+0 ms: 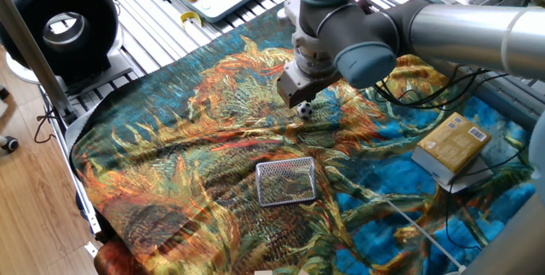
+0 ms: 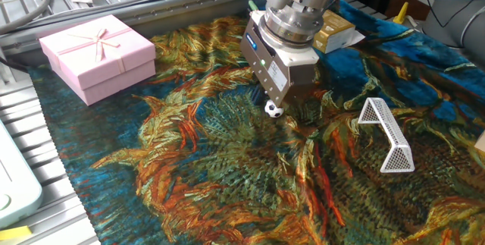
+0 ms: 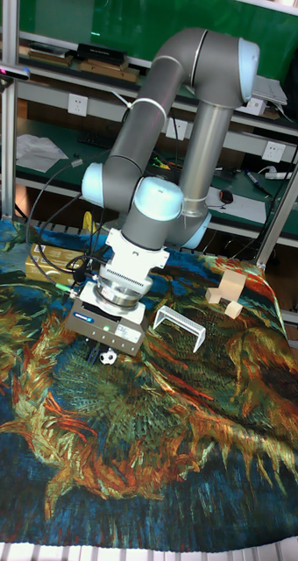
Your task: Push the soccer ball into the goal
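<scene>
The tiny black-and-white soccer ball (image 1: 304, 111) (image 2: 273, 110) (image 3: 107, 357) lies on the patterned cloth. My gripper (image 1: 300, 100) (image 2: 282, 102) (image 3: 95, 351) hovers right over it. Its short dark fingers look shut and empty, and they sit just beside and behind the ball. The gripper body hides most of them. The goal (image 1: 286, 181) (image 2: 386, 133) (image 3: 180, 326) is a small silver wire-mesh frame. It stands on the cloth a short way from the ball, with bare cloth between them.
A pink gift box (image 2: 97, 55) sits at one cloth corner. A tan cardboard box (image 1: 451, 147) (image 2: 333, 31) sits beyond the arm, with cables beside it. Small wooden blocks (image 3: 226, 294) stand behind the goal. A black round device (image 1: 60, 24) stands off the cloth.
</scene>
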Robot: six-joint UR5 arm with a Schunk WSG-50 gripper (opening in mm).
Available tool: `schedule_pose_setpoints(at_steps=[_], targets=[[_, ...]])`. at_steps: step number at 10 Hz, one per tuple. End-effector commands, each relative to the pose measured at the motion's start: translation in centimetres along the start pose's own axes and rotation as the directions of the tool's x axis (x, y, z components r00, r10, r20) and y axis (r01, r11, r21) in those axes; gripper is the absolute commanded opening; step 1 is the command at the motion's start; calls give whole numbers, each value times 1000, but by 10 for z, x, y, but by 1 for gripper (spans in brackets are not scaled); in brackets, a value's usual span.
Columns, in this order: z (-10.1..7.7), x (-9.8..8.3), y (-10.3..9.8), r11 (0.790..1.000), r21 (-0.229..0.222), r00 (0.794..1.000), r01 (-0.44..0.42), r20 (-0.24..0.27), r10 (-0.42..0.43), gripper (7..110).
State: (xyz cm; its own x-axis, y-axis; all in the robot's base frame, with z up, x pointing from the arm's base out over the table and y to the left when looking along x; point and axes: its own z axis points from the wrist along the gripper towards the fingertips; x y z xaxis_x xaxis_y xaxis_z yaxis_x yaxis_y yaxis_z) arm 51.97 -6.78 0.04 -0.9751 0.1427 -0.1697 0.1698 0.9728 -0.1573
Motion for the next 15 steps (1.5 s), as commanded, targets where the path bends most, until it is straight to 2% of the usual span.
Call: schedule_pose_setpoints(at_steps=[1,3,6,8,9,12,13,14,15], targets=[[-5,14,14,998,-67,999,-16,-48,13,7],[-5,21,16,997,-74,997,-4,-77,-1,7],[-6,29,26,994,-114,994,-4,-108,-9,7],[-8,28,40,986,-164,995,-15,-103,-2,7],[-7,26,42,986,-167,995,-18,-96,2,7],[-11,23,61,972,-231,996,-40,-88,21,7],[-9,15,55,979,-206,998,-10,-55,-1,7],[-2,-2,33,991,-118,998,60,15,-59,7],[2,-17,26,993,-77,994,95,66,-90,7]])
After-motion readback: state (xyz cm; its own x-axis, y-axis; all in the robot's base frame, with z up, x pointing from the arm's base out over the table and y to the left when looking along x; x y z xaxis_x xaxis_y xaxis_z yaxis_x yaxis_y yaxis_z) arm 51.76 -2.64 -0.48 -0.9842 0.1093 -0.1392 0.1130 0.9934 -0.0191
